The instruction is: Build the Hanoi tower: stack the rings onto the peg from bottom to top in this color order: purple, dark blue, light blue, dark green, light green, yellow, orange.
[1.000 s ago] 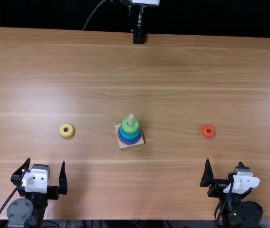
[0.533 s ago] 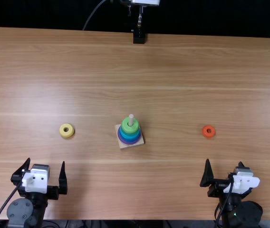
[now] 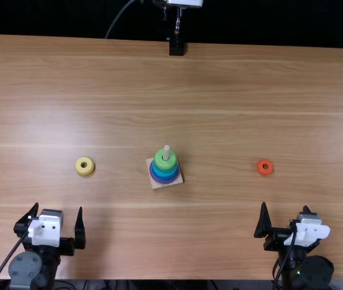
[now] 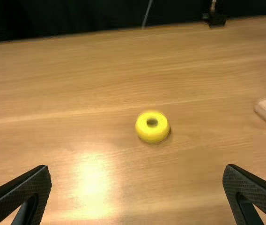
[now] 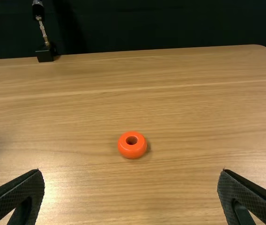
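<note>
Evidently nothing shifts from the preceding moment: left claw (image 3: 58, 205), spread; yellow ring (image 3: 84, 171), loose on the worktop (image 3: 220, 90); peg (image 3: 166, 148), stacked up to the light green ring (image 3: 165, 165), so yellow seems due; orange ring (image 3: 265, 173), loose; right claw (image 3: 285, 205), spread.

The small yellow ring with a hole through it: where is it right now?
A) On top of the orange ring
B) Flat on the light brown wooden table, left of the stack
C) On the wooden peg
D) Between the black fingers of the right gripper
B: the yellow ring lies on the table, apart from the stack.
</note>
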{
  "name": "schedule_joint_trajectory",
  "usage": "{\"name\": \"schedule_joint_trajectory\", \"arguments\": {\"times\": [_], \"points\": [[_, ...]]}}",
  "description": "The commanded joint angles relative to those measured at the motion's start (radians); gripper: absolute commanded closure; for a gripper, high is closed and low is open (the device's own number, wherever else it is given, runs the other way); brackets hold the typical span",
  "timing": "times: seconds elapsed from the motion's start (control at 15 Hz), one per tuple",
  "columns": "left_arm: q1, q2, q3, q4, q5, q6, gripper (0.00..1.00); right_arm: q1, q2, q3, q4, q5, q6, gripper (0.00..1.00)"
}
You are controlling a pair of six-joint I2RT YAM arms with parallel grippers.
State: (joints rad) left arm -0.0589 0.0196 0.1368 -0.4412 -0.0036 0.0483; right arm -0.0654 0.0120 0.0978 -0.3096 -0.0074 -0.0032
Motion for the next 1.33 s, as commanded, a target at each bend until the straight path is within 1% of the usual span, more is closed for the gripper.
{"name": "schedule_joint_trajectory", "arguments": {"times": [0.0,0.07,0.27,0.47,0.53,0.6,0.67,0.73,0.87,0.93,1.0,1.07,1.27], "points": [[0.002,0.074,0.066,-0.013,0.015,0.003,0.00,-0.002,-0.012,-0.079,-0.030,-0.005,-0.004,0.00],[0.008,0.166,0.161,-0.010,0.009,0.007,0.00,-0.002,-0.012,-0.079,-0.030,-0.005,-0.006,0.00],[0.010,0.391,0.504,-0.021,0.005,0.024,0.00,-0.002,-0.012,-0.079,-0.030,-0.005,-0.006,0.00],[0.004,0.625,0.771,-0.034,0.004,0.014,0.00,-0.002,-0.012,-0.079,-0.032,-0.005,-0.006,0.00],[0.010,0.734,0.848,-0.048,0.007,0.007,0.00,-0.002,-0.012,-0.079,-0.030,-0.005,-0.006,0.00],[0.010,0.827,0.919,-0.111,0.017,0.005,0.00,-0.002,-0.012,-0.079,-0.030,-0.005,-0.006,0.00],[0.008,0.904,0.994,-0.223,0.015,0.005,0.00,-0.002,-0.012,-0.079,-0.030,-0.005,-0.006,0.00],[0.011,0.977,1.063,-0.347,0.018,0.005,0.00,-0.002,-0.012,-0.079,-0.030,-0.005,-0.006,0.00],[0.019,1.148,1.173,-0.522,0.020,0.005,0.00,-0.002,-0.012,-0.079,-0.030,-0.005,-0.006,0.00],[0.025,1.224,1.202,-0.582,0.022,0.005,0.00,-0.002,-0.012,-0.079,-0.030,-0.005,-0.006,0.00],[0.025,1.290,1.205,-0.615,0.020,0.005,0.00,-0.002,-0.012,-0.079,-0.030,-0.005,-0.006,0.00],[0.024,1.364,1.205,-0.619,0.011,0.003,0.00,-0.002,-0.012,-0.079,-0.030,-0.005,-0.006,0.00],[0.016,1.547,1.209,-0.615,0.007,0.018,0.00,-0.002,-0.012,-0.079,-0.032,-0.005,-0.006,0.00]]}}
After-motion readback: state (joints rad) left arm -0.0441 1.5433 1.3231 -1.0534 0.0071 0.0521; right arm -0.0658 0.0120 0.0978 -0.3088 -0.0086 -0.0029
